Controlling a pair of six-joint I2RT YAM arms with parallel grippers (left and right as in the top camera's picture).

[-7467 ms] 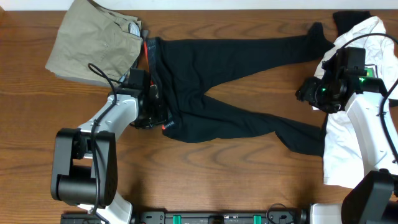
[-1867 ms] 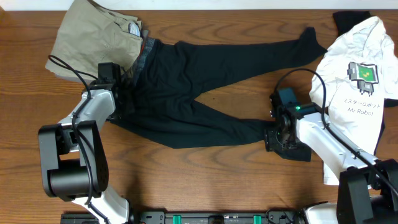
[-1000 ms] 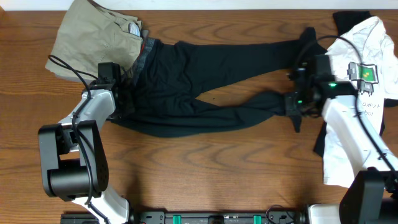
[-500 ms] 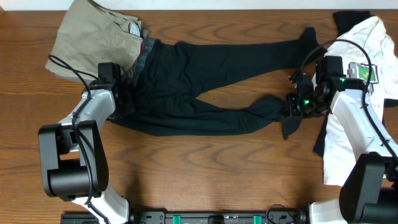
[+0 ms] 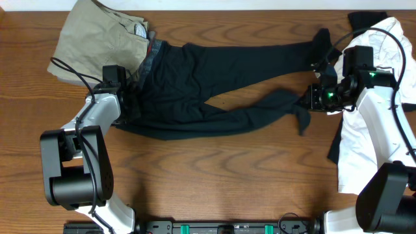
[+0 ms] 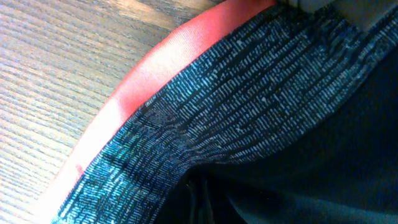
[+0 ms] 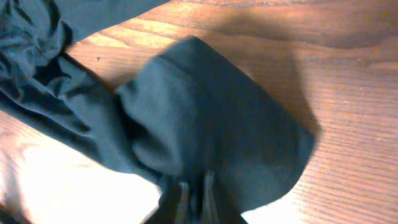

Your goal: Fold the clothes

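Observation:
The clothes, long black trousers, lie across the wooden table with the waist at the left. In the left wrist view the grey waistband and its red-orange edge fill the frame, and dark fingertips show at the bottom. My left gripper sits shut at the waist on the cloth. The lower leg bends up toward the upper leg. My right gripper pinches the bunched end of that lower leg, and its cuff dangles below. In the right wrist view the blurred cloth gathers at the right gripper.
Folded khaki trousers lie at the back left, touching the waistband. A white T-shirt with a robot print lies at the right under my right arm. A dark cloth pokes out at the top right corner.
My right gripper has drifted slightly right and toward the back with the leg end, leaving the cuff hanging below it. The left arm has moved left and is now still.

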